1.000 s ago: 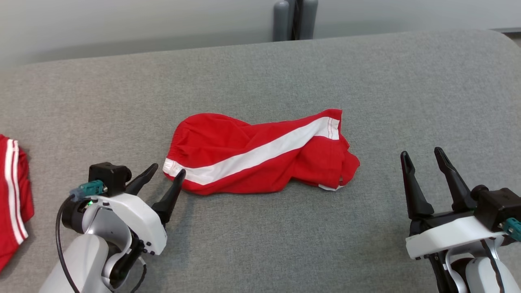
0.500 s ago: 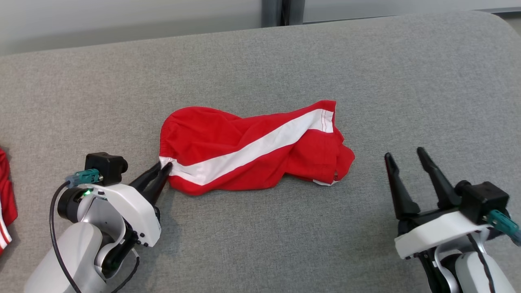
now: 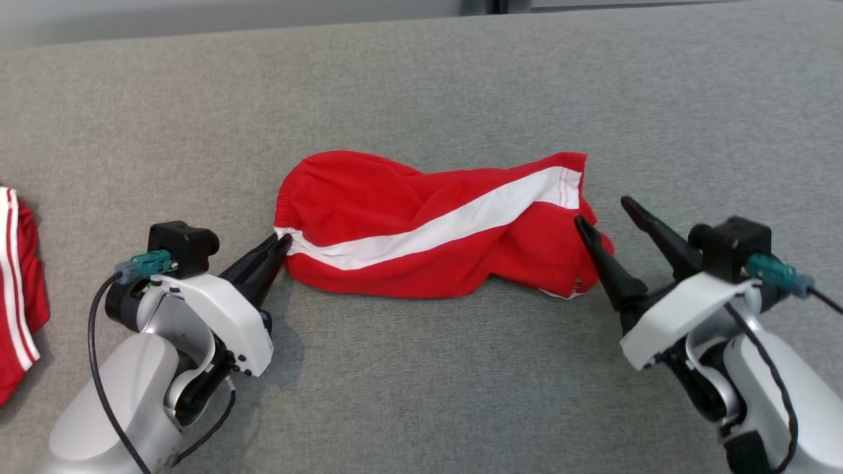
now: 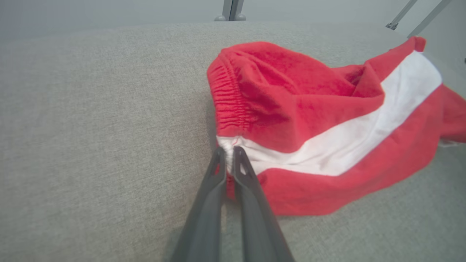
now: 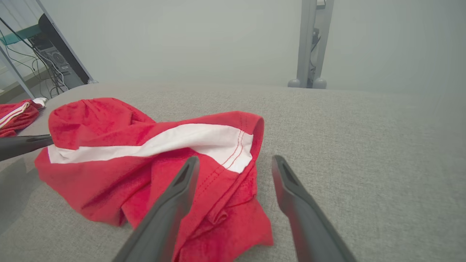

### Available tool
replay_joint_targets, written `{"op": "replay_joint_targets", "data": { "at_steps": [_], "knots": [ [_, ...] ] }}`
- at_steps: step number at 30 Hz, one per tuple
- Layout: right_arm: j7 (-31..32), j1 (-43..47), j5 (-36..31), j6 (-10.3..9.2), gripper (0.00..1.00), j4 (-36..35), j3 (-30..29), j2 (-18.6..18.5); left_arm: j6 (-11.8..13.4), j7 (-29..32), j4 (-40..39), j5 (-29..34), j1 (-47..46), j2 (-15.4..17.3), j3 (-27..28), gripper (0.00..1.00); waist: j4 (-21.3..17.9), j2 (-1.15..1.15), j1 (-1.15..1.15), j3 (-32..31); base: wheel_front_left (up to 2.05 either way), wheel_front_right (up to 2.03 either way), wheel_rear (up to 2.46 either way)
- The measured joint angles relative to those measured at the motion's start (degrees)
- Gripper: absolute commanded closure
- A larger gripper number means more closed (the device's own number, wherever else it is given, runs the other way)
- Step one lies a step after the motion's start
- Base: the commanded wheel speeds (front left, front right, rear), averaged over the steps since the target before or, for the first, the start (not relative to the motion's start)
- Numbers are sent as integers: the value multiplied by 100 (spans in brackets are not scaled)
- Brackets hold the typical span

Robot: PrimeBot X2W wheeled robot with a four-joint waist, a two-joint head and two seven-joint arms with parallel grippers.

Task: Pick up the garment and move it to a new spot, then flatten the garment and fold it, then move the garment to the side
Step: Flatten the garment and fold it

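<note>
The garment [image 3: 421, 224] is a pair of red shorts with a broad white stripe, lying crumpled in the middle of the grey padded table [image 3: 421, 99]. My left gripper [image 3: 282, 242] is shut on the garment's elastic waistband at its left end; the left wrist view shows the garment [image 4: 313, 123] with the white waistband edge pinched in the left gripper [image 4: 228, 150]. My right gripper [image 3: 604, 212] stands open at the garment's right end, one finger over the red leg hem. In the right wrist view the garment [image 5: 145, 153] lies under and left of the open right gripper [image 5: 235, 160].
A second red garment with white stripes [image 3: 16, 289] lies at the table's left edge, also seen far left as the second garment [image 5: 16, 116]. A grey post [image 5: 309, 43] stands behind the table. Bare grey fabric lies in front of and behind the shorts.
My left gripper closed on the waistband end. My right arm moved in leftward to the garment's right end, still open. The camera tilted down.
</note>
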Motion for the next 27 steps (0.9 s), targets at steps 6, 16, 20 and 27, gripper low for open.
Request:
{"op": "replay_joint_targets", "data": {
  "at_steps": [6, 16, 20, 27],
  "knots": [
    [-48, -486, 267, 0, 0, 420, 330, -200, 0, -108, 36, -36, -153, -45, -171, 100, 159, 0, 1, 148, 0, 0, 0],
    [-259, -1191, 786, 0, 58, 961, 1082, -426, -8, -347, 156, -143, -361, -55, -408, 100, 335, 0, 0, 372, 0, 0, 0],
    [-400, -1333, 1028, 0, 100, 1006, 1306, -486, -8, -503, 183, -156, -438, -58, -410, 100, 360, 0, 1, 410, 0, 0, 0],
    [-867, -1307, 1773, 0, 100, 616, 1315, -610, 83, -890, 0, -166, -444, 11, -211, 100, 350, 0, 0, 361, 0, 0, 0]
  ]
}}
